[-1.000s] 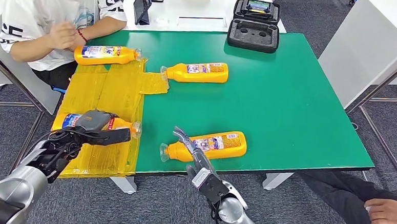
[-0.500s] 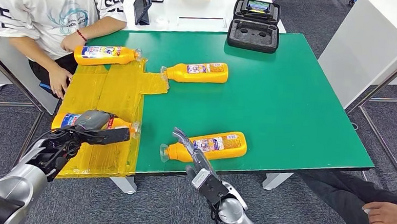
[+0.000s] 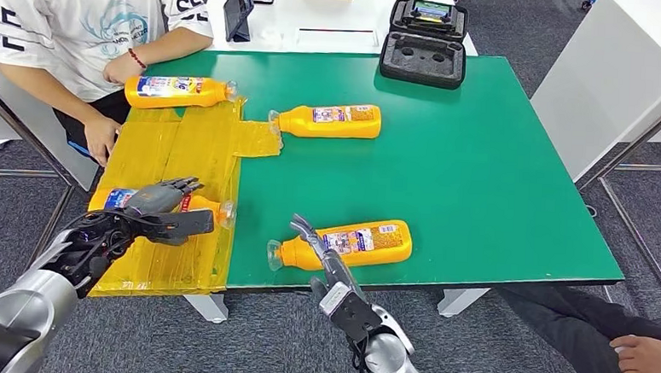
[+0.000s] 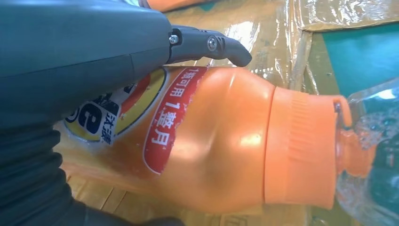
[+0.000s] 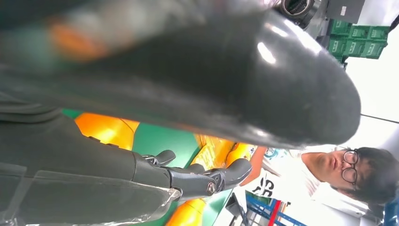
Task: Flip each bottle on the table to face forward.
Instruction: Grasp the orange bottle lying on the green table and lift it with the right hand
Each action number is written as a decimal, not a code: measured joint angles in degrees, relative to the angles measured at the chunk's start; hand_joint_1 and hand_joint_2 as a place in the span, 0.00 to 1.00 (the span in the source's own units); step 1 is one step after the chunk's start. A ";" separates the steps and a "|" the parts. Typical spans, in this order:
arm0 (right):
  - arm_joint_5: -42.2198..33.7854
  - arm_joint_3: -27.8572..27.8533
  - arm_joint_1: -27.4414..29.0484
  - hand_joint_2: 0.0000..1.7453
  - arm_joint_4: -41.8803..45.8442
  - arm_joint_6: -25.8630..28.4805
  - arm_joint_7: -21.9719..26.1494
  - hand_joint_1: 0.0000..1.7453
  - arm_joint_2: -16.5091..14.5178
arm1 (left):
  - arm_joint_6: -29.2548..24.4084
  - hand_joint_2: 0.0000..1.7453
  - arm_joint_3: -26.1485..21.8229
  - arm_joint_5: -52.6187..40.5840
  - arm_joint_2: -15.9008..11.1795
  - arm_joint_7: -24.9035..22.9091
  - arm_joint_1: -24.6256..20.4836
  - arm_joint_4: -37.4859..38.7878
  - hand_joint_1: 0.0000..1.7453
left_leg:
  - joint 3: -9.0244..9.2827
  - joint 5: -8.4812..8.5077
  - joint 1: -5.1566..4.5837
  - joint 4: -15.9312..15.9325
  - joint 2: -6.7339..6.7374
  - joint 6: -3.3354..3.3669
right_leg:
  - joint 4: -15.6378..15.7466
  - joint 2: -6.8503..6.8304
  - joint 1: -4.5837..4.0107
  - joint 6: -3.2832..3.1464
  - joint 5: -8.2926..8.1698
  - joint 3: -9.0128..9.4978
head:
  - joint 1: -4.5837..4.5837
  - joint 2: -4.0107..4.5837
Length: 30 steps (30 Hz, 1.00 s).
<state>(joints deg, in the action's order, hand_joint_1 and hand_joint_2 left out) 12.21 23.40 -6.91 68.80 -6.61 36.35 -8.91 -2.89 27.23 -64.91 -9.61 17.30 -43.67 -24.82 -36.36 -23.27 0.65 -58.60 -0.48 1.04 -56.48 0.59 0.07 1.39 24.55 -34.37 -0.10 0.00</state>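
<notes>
Several orange bottles lie on their sides on the green table (image 3: 481, 177). One bottle (image 3: 178, 91) is at the far left, beside a person's arm. A second bottle (image 3: 330, 120) lies mid-table. A third bottle (image 3: 358, 241) is by the front edge. My right hand (image 3: 319, 254) is open, its fingers (image 5: 202, 181) high above that bottle. The fourth bottle (image 3: 115, 199) lies on the yellow taped sheet (image 3: 184, 140). My left hand (image 3: 160, 203) rests over it with fingers spread and the thumb (image 4: 207, 44) along its near side. Its cap end (image 4: 301, 146) points toward the green surface.
A person (image 3: 71, 28) sits at the far left corner, one hand (image 3: 103, 140) at the sheet's edge. A black foam case (image 3: 422, 42) and a tablet (image 3: 236, 6) stand at the back. A white table (image 3: 615, 73) is to the right. Another person's hand (image 3: 643, 357) is at lower right.
My left hand's fingers have lifted and spread above the bottle, which has not moved. The seated person's hand dropped to the sheet's edge. My right hand stayed put.
</notes>
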 joint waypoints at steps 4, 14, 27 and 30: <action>0.14 -0.13 0.59 0.00 0.49 0.04 -0.14 0.00 -0.05 | 1.37 0.00 -0.72 0.97 0.01 1.26 -0.07 0.12 0.00 | 0.09 -0.01 0.00 0.00 0.00 0.00 | 0.01 0.00 0.00 0.00 0.00 0.09 | 0.01 0.00; 0.91 -0.66 1.10 0.00 1.15 0.32 -0.81 0.00 -0.40 | 7.05 0.00 -3.75 7.52 0.78 6.50 -0.35 0.30 0.00 | 0.19 0.01 0.00 0.00 -0.05 0.01 | 0.01 -0.05 0.01 0.00 0.00 0.21 | 0.01 0.00; 1.04 -0.91 1.59 0.00 1.33 0.49 -1.14 0.00 -0.43 | 8.38 0.00 -7.11 12.24 2.06 10.83 0.32 0.29 0.00 | 0.19 0.00 -0.01 0.00 -0.02 0.00 | 0.01 -0.04 0.00 0.00 0.00 0.19 | 0.01 0.00; 1.27 -0.91 1.71 0.00 1.44 0.62 -1.61 0.00 -0.45 | 6.67 0.00 -8.95 17.55 2.80 15.27 1.42 0.03 0.00 | 0.18 0.00 0.00 0.00 -0.01 0.00 | 0.01 -0.03 -0.01 0.00 0.00 0.15 | 0.01 0.00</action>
<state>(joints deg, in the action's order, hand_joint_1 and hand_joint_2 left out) 13.48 22.49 -5.20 70.24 -5.99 34.74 -9.35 3.78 18.29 -47.36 -6.81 32.58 -42.25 -24.79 -36.18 -23.27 0.64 -58.60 -0.49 1.04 -56.48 0.56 0.06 1.39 24.55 -34.22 -0.09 0.00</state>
